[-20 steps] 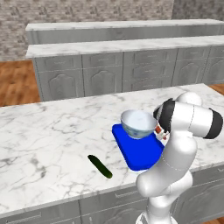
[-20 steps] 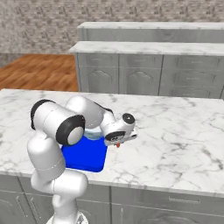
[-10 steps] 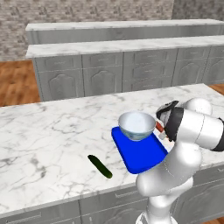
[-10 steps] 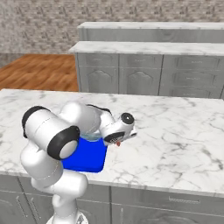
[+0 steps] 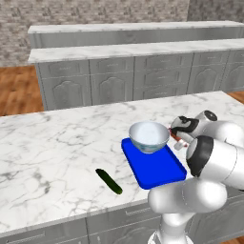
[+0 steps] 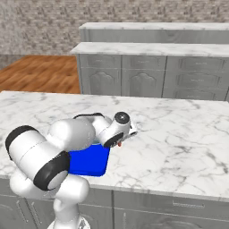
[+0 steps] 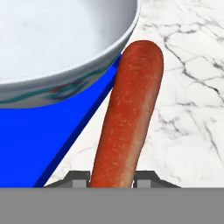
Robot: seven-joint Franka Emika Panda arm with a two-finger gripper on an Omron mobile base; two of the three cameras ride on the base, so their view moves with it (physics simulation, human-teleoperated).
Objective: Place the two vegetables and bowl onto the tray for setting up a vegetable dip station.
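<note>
**A:** Where does the carrot (image 7: 131, 113) lie from the hand (image 7: 112, 178)?

**B:** Straight ahead in the hand view. It runs from between the two fingertips at the bottom centre up to the upper middle, long axis across the line of sight. Its thin end sits between the jaws, which stand close on either side; whether they have pinched it, I can't tell.

**A:** And the tray (image 7: 30, 144)?

**B:** Lower left, its edge just beside the carrot, with the bowl (image 7: 57, 43) on it at upper left. The carrot looks to be over bare table (image 7: 192, 109), so it must go left.

**A:** Arm pose?

**B:** In the left base view the hand (image 5: 177, 138) is centre right, reaching low beside the bowl (image 5: 148, 136). The cucumber (image 5: 108, 181) lies lower left, apart from the tray (image 5: 157, 169).
</note>
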